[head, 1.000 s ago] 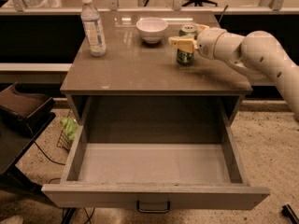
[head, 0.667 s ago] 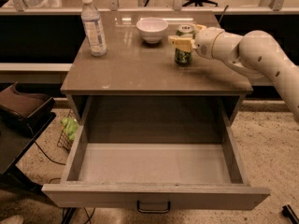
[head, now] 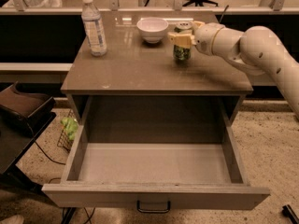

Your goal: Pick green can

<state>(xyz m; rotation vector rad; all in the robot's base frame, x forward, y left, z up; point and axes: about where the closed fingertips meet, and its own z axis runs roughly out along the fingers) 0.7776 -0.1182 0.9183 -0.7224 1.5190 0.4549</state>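
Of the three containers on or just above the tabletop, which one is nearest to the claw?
The green can: the claw is right at its top, while the bowl and bottle stand further left.

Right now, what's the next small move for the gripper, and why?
Probably a short straight lift. The gripper is at the upper part of the green can, which is held upright just above the cabinet top. The white bowl sits close beside it, so up beats sideways.
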